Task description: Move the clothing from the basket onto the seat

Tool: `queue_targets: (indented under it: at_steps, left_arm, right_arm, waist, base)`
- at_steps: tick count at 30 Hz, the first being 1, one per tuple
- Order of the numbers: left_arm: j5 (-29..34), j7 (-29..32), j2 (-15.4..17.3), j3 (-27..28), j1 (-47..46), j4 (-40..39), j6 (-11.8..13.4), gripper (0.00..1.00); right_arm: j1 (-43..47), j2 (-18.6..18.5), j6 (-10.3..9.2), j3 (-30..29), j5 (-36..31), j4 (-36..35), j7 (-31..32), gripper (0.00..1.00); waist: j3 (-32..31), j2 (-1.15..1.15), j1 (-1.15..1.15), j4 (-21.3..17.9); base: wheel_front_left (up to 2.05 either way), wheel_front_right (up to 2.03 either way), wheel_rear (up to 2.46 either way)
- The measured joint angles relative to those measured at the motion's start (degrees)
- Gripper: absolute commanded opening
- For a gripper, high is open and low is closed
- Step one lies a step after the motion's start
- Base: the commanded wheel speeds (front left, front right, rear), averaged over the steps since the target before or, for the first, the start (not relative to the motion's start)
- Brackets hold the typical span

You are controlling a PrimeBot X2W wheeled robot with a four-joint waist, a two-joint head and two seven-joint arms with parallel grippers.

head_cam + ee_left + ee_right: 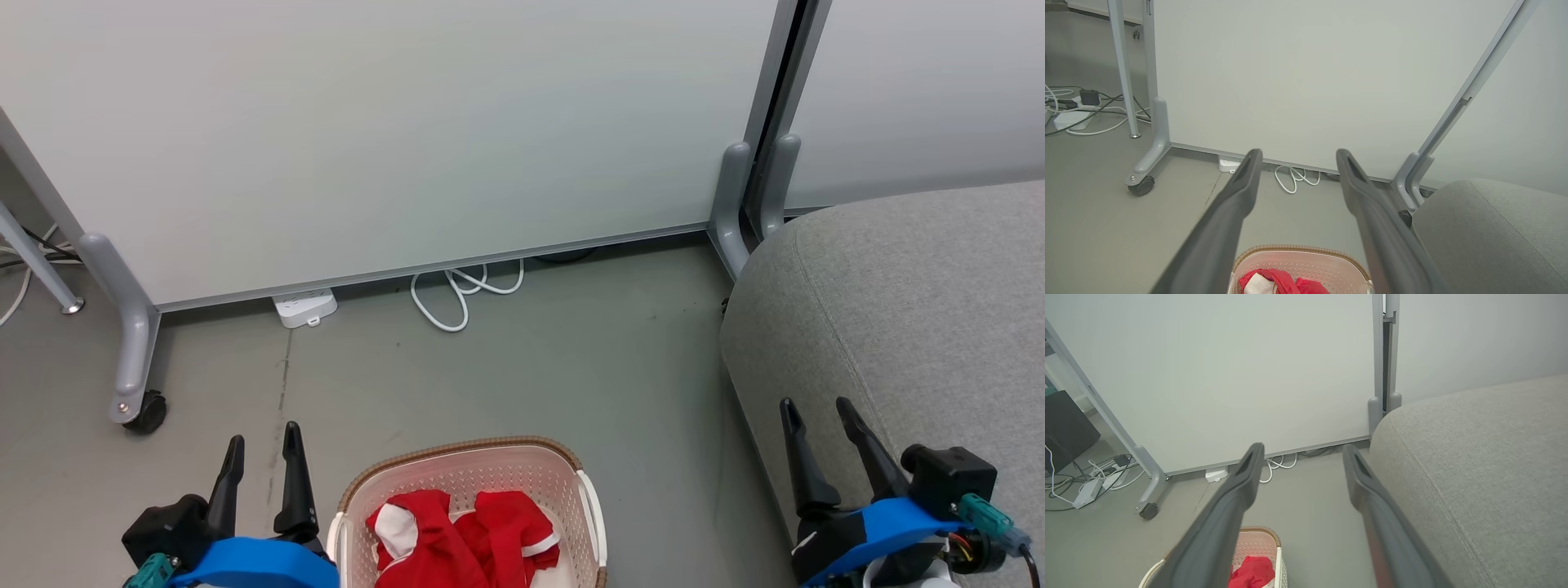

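In laundry basket (457, 447), red garments (465, 539) are heaped; left gripper (264, 434), right gripper (815, 404) are held spread, empty; grey sofa cushion (922, 310) alongside.

Pale partition panel (408, 122) on a grey floor (531, 376), second panel (922, 90) at its right, grey support foot (122, 327) with black caster (149, 411), white power strip (305, 307) under the panel's edge, looped white cable (457, 294) near it, tangled cords and adapters (1081, 110) lying farther left
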Motion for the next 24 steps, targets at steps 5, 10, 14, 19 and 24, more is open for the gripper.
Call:
queue_targets:
  at_steps: [5, 10, 14, 19, 24]
  left_arm:
    - [1.8, -0.6, 0.0, 0.0, 0.0, 0.1, 0.0, 1.00]
    - [3.4, -1.0, 0.0, -0.2, 0.0, 0.1, 0.0, 1.00]
    - [4.8, -1.5, 0.1, -0.4, 0.0, 0.1, 0.0, 1.00]
    - [6.6, -2.0, 0.1, -0.8, 0.3, 0.0, 0.3, 1.00]
    - [8.5, -2.6, 0.1, -1.1, 0.5, 0.0, 0.3, 1.00]
  right_arm:
    - [0.0, 0.0, 0.00, -0.1, -2.1, 0.0, -0.4, 1.00]
    - [-0.3, -0.1, 0.01, 0.0, -4.4, 0.0, -0.9, 1.00]
    - [-0.3, -0.1, 0.01, 0.1, -5.9, 0.0, -1.2, 1.00]
    - [-0.3, -0.1, 0.01, 0.3, -8.0, 0.2, -1.6, 1.00]
    - [-0.3, -0.1, 0.07, 0.5, -9.9, 0.2, -2.1, 1.00]
  waist:
    - [0.0, 0.00, 0.00, 0.0]
    - [0.0, 0.00, 0.00, -0.1]
    - [-0.1, 0.00, 0.00, -0.1]
    - [-0.3, 0.00, 0.00, -0.1]
    - [-0.4, 0.00, 0.00, -0.1]
  base:
    - [0.00, 0.00, 0.00]
    - [0.00, 0.00, 0.00]
    - [0.00, 0.00, 0.00]
    - [0.00, 0.00, 0.00]
    - [0.00, 0.00, 0.00]
